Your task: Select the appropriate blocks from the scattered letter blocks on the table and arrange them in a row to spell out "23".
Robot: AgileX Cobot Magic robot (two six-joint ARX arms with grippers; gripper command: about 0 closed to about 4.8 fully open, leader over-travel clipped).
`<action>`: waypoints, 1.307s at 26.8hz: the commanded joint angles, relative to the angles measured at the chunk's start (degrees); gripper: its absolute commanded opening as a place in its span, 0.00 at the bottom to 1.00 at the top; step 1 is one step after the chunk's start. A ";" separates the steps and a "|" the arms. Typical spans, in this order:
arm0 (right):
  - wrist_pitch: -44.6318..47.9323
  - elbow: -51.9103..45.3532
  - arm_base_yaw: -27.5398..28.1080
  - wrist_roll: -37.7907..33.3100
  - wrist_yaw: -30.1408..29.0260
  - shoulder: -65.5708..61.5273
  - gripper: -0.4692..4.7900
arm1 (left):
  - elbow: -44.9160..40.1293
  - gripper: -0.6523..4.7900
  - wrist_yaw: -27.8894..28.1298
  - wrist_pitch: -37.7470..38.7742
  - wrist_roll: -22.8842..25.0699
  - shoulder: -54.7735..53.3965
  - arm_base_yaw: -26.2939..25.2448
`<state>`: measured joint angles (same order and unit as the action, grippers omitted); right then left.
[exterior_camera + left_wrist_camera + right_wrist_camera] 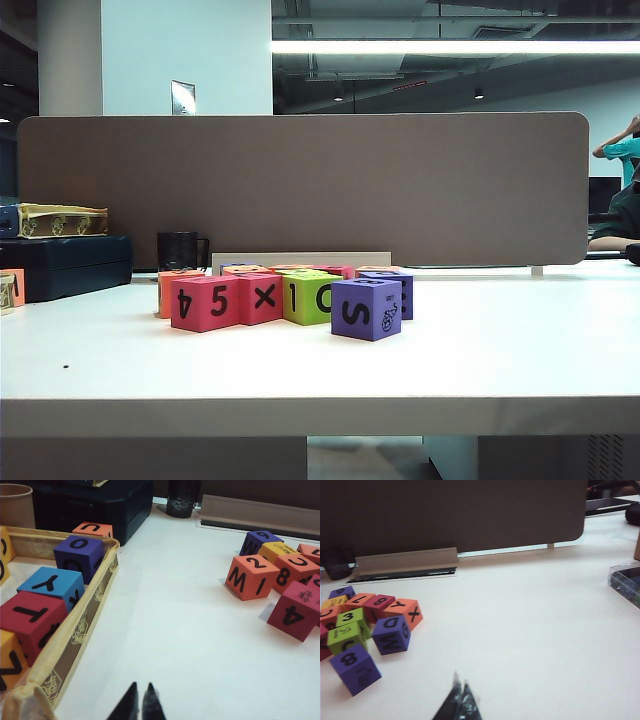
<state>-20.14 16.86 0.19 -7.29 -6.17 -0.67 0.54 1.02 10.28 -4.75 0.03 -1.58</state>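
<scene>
The left gripper (140,702) hangs over bare table (190,645), fingers pressed together and empty. The right gripper (461,702) looks likewise closed and empty, though blurred. Both sit well apart from the scattered letter blocks (290,295), probably because nothing is picked yet: the orange "2" cube (251,576) and green "3" cube (351,621) lie clustered.

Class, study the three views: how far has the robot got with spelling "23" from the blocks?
Nothing is done: the blocks sit in one cluster on the table, no "23" row. Nothing in hand: the left gripper and right gripper hover empty, jaws shut. Left: picking, placing both digits.
</scene>
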 commanded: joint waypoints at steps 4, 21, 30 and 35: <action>-6.75 7.80 0.02 -0.20 -2.99 0.09 0.09 | 0.07 0.15 -0.17 0.50 -0.20 -0.04 -0.02; -23.58 25.86 0.02 -0.20 -13.62 0.07 0.09 | 0.07 0.15 -0.20 0.50 -0.20 -0.04 -0.02; -30.69 30.14 0.04 -0.22 -26.27 0.04 0.09 | 0.07 0.15 -0.17 0.48 -0.17 -0.04 -0.02; -32.79 30.14 0.04 -0.22 -26.40 0.04 0.09 | 0.07 0.15 -0.22 0.46 -0.20 -0.04 -0.02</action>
<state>-53.49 46.83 0.21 -7.49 -32.18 -0.99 0.54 1.02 10.28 -4.78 0.01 -1.58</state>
